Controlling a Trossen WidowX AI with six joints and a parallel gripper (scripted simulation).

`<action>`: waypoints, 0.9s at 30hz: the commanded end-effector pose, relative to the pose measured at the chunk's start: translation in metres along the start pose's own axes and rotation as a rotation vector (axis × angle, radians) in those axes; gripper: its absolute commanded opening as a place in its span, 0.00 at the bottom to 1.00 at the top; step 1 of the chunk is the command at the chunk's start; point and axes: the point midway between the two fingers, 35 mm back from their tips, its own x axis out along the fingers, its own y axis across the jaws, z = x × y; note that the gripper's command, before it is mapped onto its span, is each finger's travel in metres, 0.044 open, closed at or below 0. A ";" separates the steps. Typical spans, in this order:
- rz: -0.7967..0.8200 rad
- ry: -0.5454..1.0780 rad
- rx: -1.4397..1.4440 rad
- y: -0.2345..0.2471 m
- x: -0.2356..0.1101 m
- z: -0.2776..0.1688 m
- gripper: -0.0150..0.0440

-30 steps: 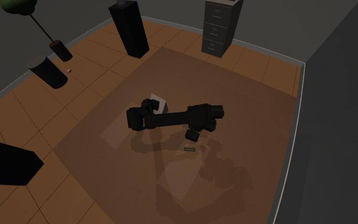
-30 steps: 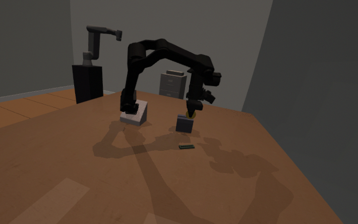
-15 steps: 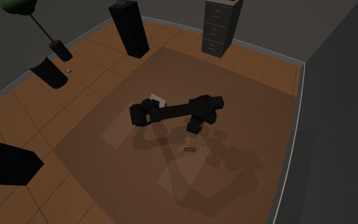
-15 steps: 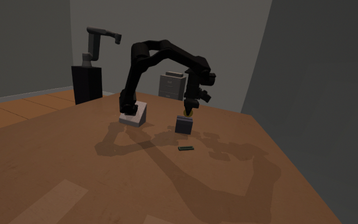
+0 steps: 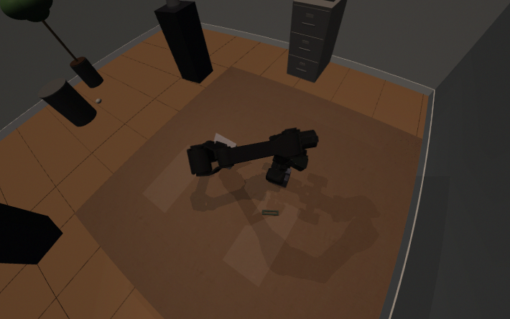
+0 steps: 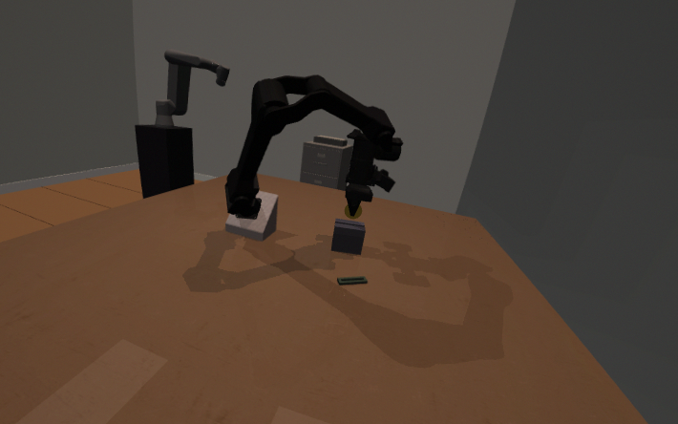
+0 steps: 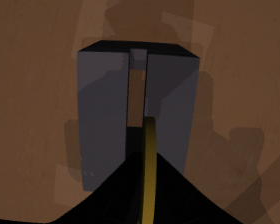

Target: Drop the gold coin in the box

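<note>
My gripper point(image 6: 352, 213) point(image 7: 144, 161) points down and is shut on the gold coin point(image 6: 359, 212) point(image 7: 150, 145), which is held upright on its edge. The coin hangs above the grey box point(image 6: 348, 242) point(image 7: 105, 120), with a gap to the lid in the exterior view. In the wrist view the coin runs nearly along the slot point(image 7: 136, 97) and overlaps its right edge; the fingers hide the near end of the box. In the top view the arm hides most of the box. The green holder point(image 5: 270, 210) point(image 6: 352, 284) is empty.
A pale wedge-shaped block point(image 5: 224, 140) point(image 6: 267, 218) stands by the arm's base. The holder lies on the brown table top point(image 5: 193, 253) point(image 6: 200, 342), on the exterior view side of the box. Cabinets and stands are farther off.
</note>
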 end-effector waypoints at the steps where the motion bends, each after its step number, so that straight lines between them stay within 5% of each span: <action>1: 0.000 -0.002 -0.002 -0.001 -0.001 0.001 0.25; 27: 0.001 -0.002 0.010 0.007 -0.001 -0.001 0.25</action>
